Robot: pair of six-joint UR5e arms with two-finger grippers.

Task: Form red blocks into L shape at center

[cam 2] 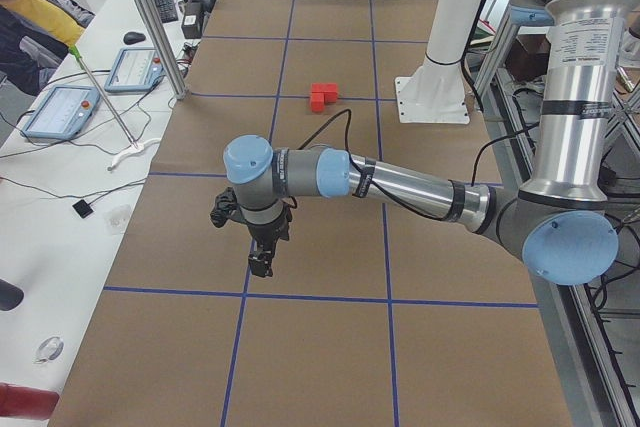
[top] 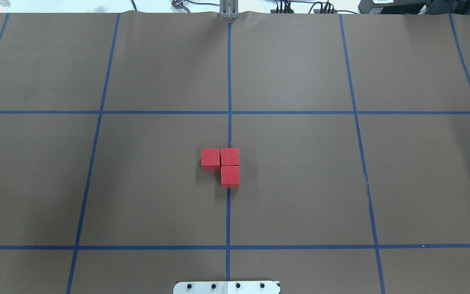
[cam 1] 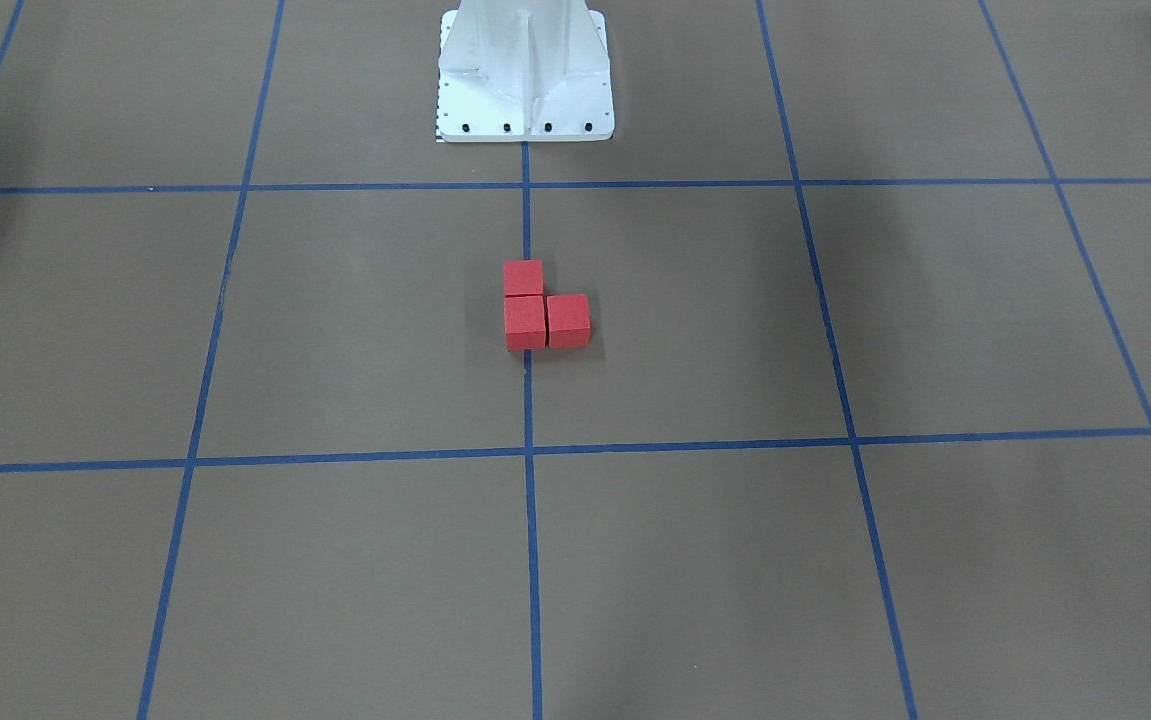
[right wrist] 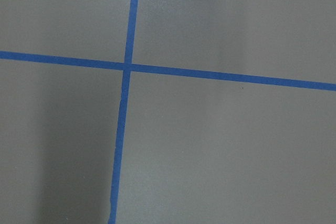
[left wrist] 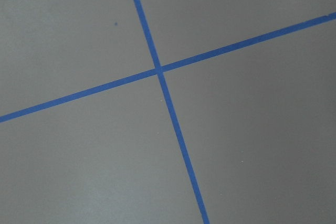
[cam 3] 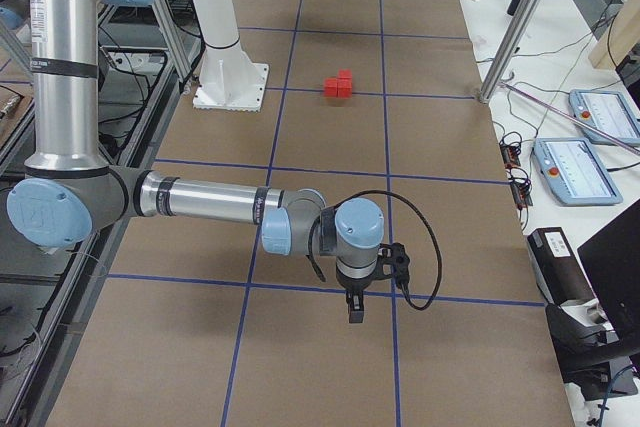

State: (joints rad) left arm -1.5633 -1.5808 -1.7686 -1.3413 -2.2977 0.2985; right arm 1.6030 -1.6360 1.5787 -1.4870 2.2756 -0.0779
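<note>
Three red blocks [top: 230, 157] sit touching in an L on the brown floor, at the middle vertical tape line [top: 228, 212]. Two lie along the line, and the third [top: 210, 158] sits beside the far one, on my left. They also show in the front view [cam 1: 525, 322], the left side view [cam 2: 322, 97] and the right side view [cam 3: 339, 85]. My left gripper [cam 2: 260, 267] hangs above the floor far from the blocks, near the table's left end. My right gripper [cam 3: 355, 312] hangs near the right end. I cannot tell whether either is open or shut. Both wrist views show only floor and tape.
The white robot pedestal [cam 1: 525, 80] stands at the robot's side of the table on the middle line. An aluminium post stands at the far table edge. A seated person [cam 2: 30, 17] and teach pendants [cam 3: 575, 167] are beyond it.
</note>
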